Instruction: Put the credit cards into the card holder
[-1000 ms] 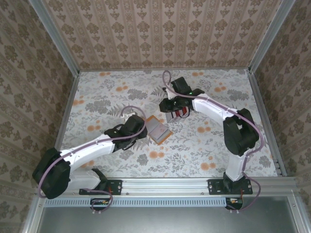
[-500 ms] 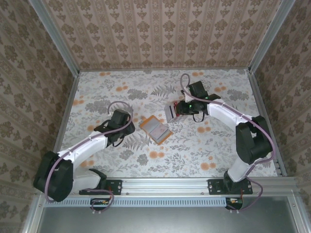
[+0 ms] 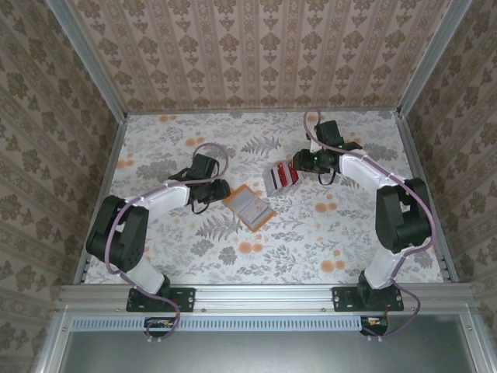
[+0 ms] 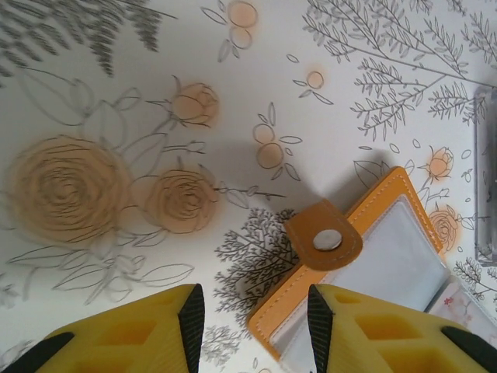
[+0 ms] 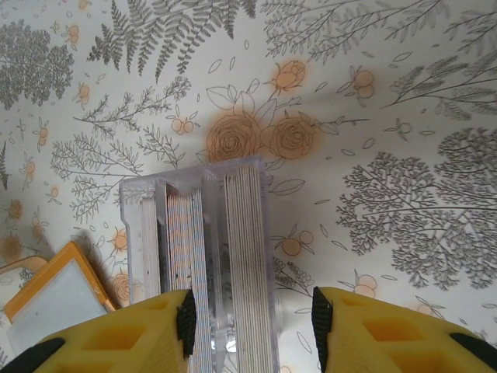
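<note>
The card holder [image 3: 250,207] is seen lying open on the floral table [image 3: 334,249] just below the middle of the top view, grey lining up. The credit cards [image 3: 286,176] are stood on edge in a clear slotted stand [image 3: 271,181] up and right of the holder, near it but apart. None is seen in the holder yet. The left pincer [image 3: 219,189] is placed just left of the holder's upper left corner. In the left wrist view its yellow fingers [image 4: 182,315] are shown partly spread with bare table and a corner of the holder between them, nothing held, and the holder's clasp tab [image 4: 324,235] is seen jutting over the orange edge at lower right. The right pincer [image 3: 303,161] is found just right of the stand. In the right wrist view its fingers are parted about as far and nothing is gripped. The stand and the card edges are shown beyond the tips, at lower centre, and a corner of the holder at the lower left edge.
</note>
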